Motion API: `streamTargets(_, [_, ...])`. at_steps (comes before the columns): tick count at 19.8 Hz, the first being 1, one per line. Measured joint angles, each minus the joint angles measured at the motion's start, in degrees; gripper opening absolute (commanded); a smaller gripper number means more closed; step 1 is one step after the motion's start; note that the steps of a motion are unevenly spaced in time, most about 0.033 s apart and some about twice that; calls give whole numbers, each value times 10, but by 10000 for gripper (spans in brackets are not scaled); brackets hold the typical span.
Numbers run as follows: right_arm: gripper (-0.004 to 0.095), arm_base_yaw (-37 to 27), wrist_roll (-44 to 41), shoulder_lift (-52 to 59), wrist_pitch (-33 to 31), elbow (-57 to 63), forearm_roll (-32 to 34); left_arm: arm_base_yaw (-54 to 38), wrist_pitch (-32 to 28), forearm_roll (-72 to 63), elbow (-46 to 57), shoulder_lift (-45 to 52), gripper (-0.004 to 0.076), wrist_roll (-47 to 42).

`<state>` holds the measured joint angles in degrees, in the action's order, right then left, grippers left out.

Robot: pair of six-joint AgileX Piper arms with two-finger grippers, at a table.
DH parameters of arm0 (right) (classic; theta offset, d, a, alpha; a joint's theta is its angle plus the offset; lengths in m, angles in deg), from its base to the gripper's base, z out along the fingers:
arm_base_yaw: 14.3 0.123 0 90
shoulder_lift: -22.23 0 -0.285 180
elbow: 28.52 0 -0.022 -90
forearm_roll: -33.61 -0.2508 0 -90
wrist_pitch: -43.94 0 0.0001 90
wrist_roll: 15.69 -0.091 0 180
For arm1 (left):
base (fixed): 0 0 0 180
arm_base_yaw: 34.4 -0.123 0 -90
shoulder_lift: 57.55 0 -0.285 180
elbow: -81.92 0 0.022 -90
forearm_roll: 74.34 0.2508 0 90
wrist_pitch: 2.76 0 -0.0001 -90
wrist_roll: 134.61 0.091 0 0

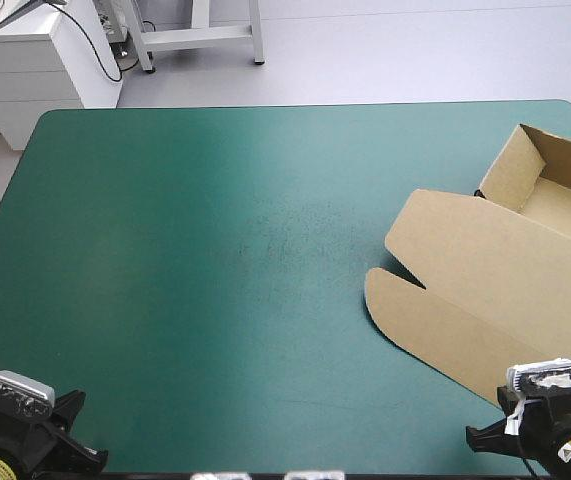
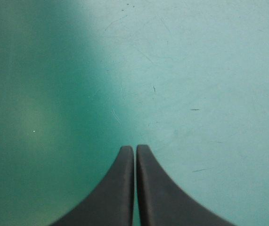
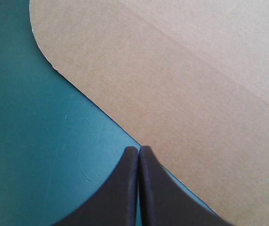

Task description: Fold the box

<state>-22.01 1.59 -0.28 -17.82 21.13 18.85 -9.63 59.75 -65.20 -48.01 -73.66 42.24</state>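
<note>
I see the box [image 1: 510, 255] on the right side of the table [image 1: 215, 250]. Its tray [image 1: 555, 195], walls raised, sits at the far right edge, and its lid [image 1: 465, 300] lies flat, reaching toward the near side. My right gripper [image 3: 139, 148] is at the near right with its fingers pressed together, the lid's slanting edge just ahead of the tips. My left gripper [image 2: 135, 148] is closed too, over bare teal-green cover [image 2: 195, 70] at the near left, well apart from the box.

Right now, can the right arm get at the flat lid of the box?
Probably yes: the box lid lies flat just ahead of the shut right gripper, with nothing between them.
</note>
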Motion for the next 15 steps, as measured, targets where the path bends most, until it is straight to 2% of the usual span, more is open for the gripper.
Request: streamTargets(15, [-21, 0, 0, 0, 0, 0, 0, 0, 0, 0, 0, 0, -8, 5])
